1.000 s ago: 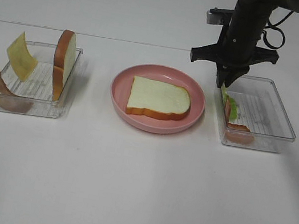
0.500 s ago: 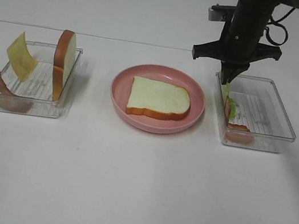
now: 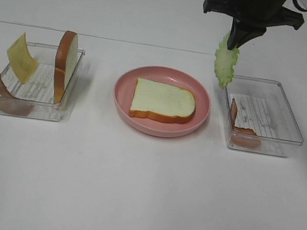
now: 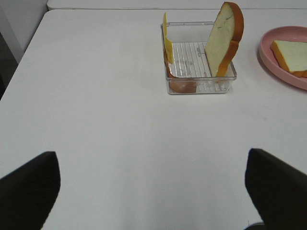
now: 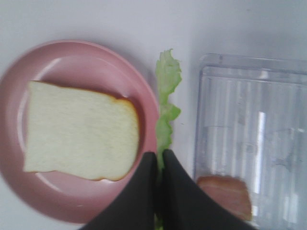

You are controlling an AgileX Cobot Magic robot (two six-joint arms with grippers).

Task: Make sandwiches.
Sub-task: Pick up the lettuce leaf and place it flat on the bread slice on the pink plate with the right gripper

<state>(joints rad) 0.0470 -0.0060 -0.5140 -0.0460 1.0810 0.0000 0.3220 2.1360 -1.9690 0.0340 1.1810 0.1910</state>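
Observation:
My right gripper [image 3: 235,45] is shut on a green lettuce leaf [image 3: 225,64] that hangs edge-on in the air above the left rim of the right clear tray [image 3: 294,125]. In the right wrist view the lettuce [image 5: 166,98] sticks out from the closed fingers [image 5: 144,191] between plate and tray. A bread slice [image 3: 163,101] lies flat on the pink plate [image 3: 204,97]. The left tray [image 3: 38,109] holds an upright bread slice [image 3: 64,66], a yellow cheese square [image 3: 21,56] and a bacon strip [image 3: 0,91]. My left gripper [image 4: 153,187] is open over bare table.
A pinkish ham slice [image 3: 239,125] stays leaning in the right tray. The white table's far edge [image 3: 96,36] runs behind the trays. In the left wrist view the left tray [image 4: 225,81] stands ahead, the pink plate [image 4: 276,60] beside it.
My right gripper has risen out of the right tray, lifting the lettuce leaf clear of it. The left arm has not moved.

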